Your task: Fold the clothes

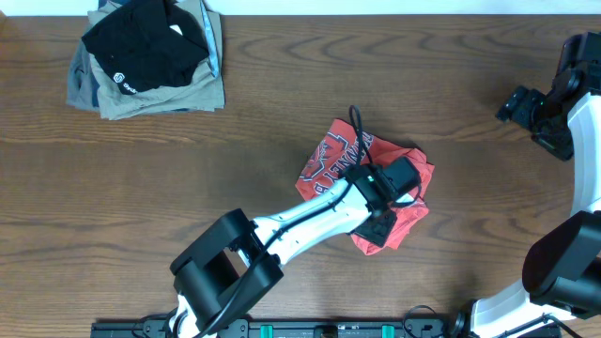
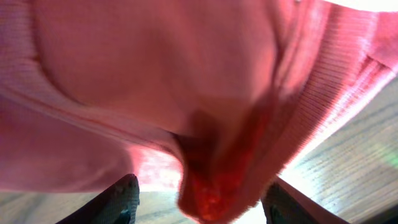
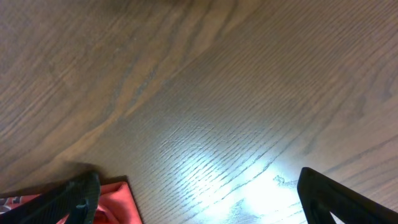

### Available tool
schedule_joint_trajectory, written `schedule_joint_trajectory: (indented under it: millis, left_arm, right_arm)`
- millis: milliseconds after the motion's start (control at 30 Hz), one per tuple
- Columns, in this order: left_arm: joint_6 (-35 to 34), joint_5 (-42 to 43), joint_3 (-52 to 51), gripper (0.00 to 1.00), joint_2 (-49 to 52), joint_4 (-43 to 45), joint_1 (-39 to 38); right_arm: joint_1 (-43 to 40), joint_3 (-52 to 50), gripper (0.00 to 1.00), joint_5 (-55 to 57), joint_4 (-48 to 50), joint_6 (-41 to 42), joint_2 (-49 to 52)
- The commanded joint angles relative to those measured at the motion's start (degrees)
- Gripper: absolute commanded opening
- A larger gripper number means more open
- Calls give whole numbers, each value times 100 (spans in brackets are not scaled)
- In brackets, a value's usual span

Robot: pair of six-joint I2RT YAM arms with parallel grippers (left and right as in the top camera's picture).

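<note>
T-shirt [image 1: 324, 164] crumpled on bench [image 1: 282, 94], spreading step; left tool [image 2: 202, 202] parted, cloth loose between; right tool [image 3: 199, 193] wide, empty; next: pinch edge, pull flat

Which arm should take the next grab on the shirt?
Left. The left gripper is open over the crumpled T-shirt, fabric between its fingers; the right gripper, also open, hangs over bare table well aside.

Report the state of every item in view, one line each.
T-shirt, crumpled in a heap, not folded.
left pincer, open, down on the T-shirt, cloth bulging between its jaws.
right pincer, open wide, empty, over the table.
black garment, folded, top of the pile.
khaki-grey garment, folded, under the black garment.
</note>
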Motion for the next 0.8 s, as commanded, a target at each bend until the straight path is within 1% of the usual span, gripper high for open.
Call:
schedule_joint_trajectory:
  millis: [0,33,67,133,167,300,567,767]
  left_arm:
    - [-22,-55,2,55,-107,-13,-216]
    - [-22,-55,2,50,-107,-13,-262]
    - [-22,-57,2,42,-107,-11,-310]
    - [-22,-57,2,21,-107,-11,-372]
    - [-22,-59,2,8,-107,-11,-387]
    - [-22,-61,50,6,-188,-22,-374]
    - [-24,-59,188,6,-879,9,-376]
    - [-114,-57,175,6,-868,37,-409]
  right_arm:
    - [44,52,99,42,-4,-72,-9]
    - [44,52,99,42,-4,-72,-9]
    - [44,52,99,42,-4,-72,-9]
    - [44,52,99,42,-4,-72,-9]
    - [44,52,99,42,-4,-72,-9]
    - [44,52,99,42,-4,-72,-9]
    - [44,52,99,42,-4,-72,-9]
    - [44,52,99,42,-4,-72,-9]
